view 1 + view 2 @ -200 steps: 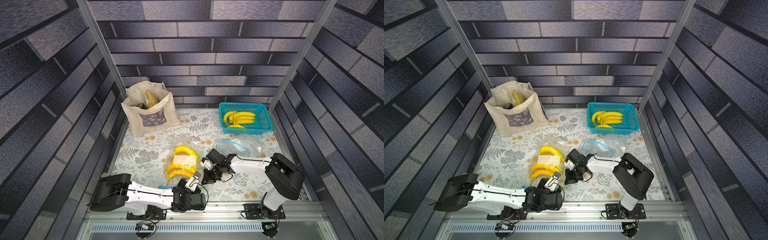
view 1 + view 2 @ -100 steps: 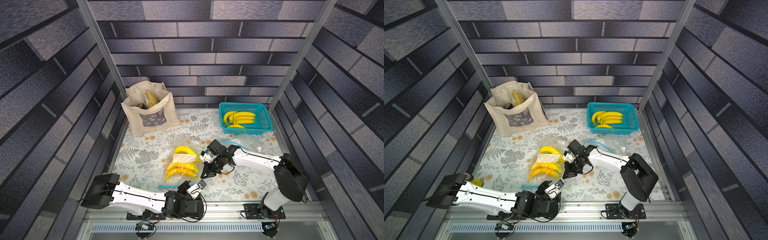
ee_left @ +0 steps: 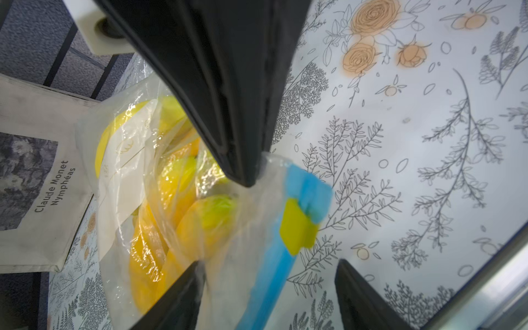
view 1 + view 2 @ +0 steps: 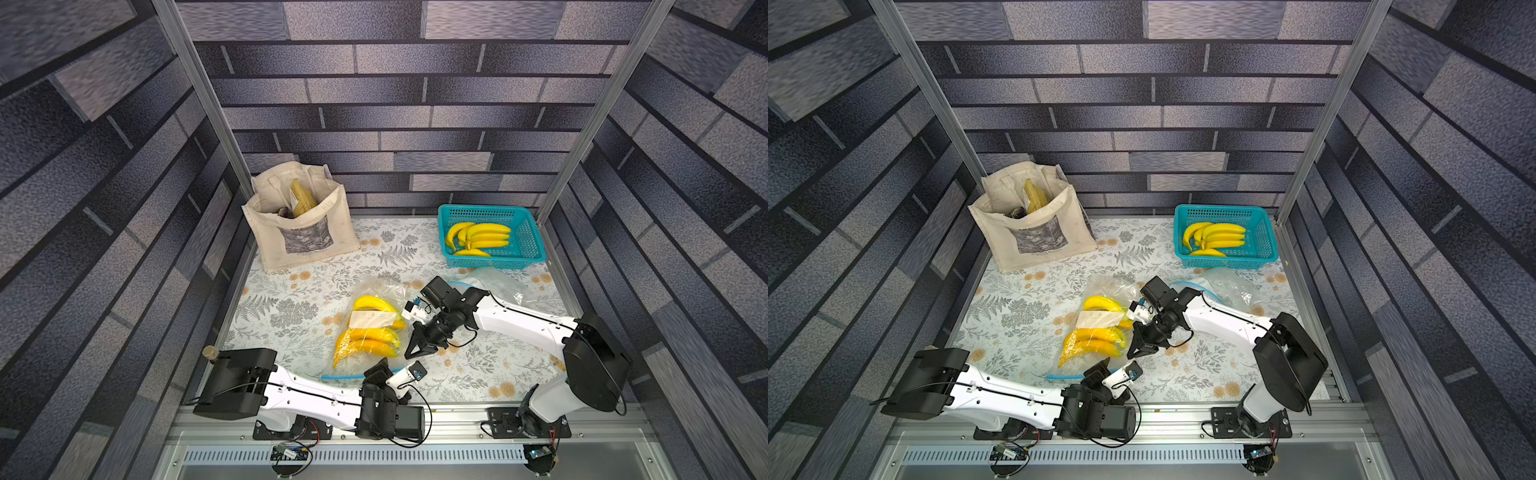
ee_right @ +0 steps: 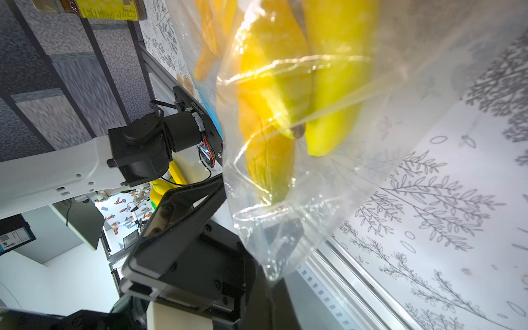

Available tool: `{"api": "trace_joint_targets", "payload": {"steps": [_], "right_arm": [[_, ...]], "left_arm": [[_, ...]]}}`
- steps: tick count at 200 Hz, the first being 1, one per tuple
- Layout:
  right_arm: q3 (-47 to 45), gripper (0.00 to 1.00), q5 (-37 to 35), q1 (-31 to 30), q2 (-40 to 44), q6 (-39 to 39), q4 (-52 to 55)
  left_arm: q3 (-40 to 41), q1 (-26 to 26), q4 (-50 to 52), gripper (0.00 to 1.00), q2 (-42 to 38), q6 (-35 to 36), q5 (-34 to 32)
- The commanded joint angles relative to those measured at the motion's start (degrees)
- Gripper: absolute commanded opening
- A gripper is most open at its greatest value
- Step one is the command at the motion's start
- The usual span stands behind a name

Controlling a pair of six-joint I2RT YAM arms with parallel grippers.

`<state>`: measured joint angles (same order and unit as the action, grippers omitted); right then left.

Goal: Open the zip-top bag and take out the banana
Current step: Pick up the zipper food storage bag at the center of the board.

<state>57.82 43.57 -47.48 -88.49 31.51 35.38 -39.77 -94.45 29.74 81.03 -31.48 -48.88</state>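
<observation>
- Right pincer (image 3: 249,171), jaws closed, is pinching the film of the zip-top bag (image 4: 376,318) beside its blue zip strip (image 3: 308,183).
- Left pincer (image 3: 268,264) is standing wide, the yellow slider (image 3: 297,231) lying between its jaws.
- Bananas (image 4: 370,347) are lying bagged beyond both tips; the film is likely handling limp and slippery, the slider giving a firmer hold.

Grey brick-pattern walls (image 4: 395,83) and aluminium posts (image 4: 202,95) enclose a pale floral-print cloth (image 4: 299,299), evenly lit.

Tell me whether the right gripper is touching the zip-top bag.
Touching. The left wrist view shows the right gripper, jaws shut, pinching the clear film of the zip-top bag right beside the blue zip strip.
</observation>
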Motion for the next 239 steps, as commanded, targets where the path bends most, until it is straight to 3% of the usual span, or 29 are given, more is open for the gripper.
{"api": "trace_joint_targets", "payload": {"steps": [1,29,72,111,122,151,167,187,212,239], "right_arm": [[0.88,0.00,2.29,0.29,1.91,-1.35,2.99],[0.19,0.00,3.74,0.37,3.18,-0.88,2.71],[-1.11,0.00,3.98,0.41,4.25,-0.74,2.90],[-0.79,0.00,4.03,0.64,3.64,-0.56,2.08],[-0.53,0.00,3.56,0.79,3.67,-0.88,2.47],[0.14,0.15,-0.67,1.62,4.95,-2.86,3.64],[0.78,0.46,-4.42,2.13,6.32,-4.28,3.82],[1.50,0.60,-8.60,2.22,9.62,-9.45,3.13],[-0.14,0.70,-18.48,2.22,16.07,-19.33,0.86],[-8.48,0.75,-23.08,2.22,23.60,-29.37,-12.54]], "left_arm": [[-0.86,1.15,2.34,0.70,-0.81,-2.00,-3.33],[-0.24,2.59,-1.37,0.55,-2.16,2.21,-1.43],[-0.12,3.82,-3.20,0.20,-3.58,4.58,0.32],[0.72,5.63,-5.20,0.00,-6.25,7.30,2.97],[1.03,5.92,-5.33,0.00,-7.05,7.56,3.42],[2.78,7.84,-7.04,0.00,-10.81,8.89,6.73],[3.75,9.66,-8.54,0.00,-13.94,10.29,9.07],[4.18,12.33,-8.97,0.00,-17.82,12.58,12.94],[4.50,16.52,-9.23,0.00,-22.11,15.67,18.70],[5.28,21.93,-10.53,0.00,-25.83,18.23,27.28]]}}
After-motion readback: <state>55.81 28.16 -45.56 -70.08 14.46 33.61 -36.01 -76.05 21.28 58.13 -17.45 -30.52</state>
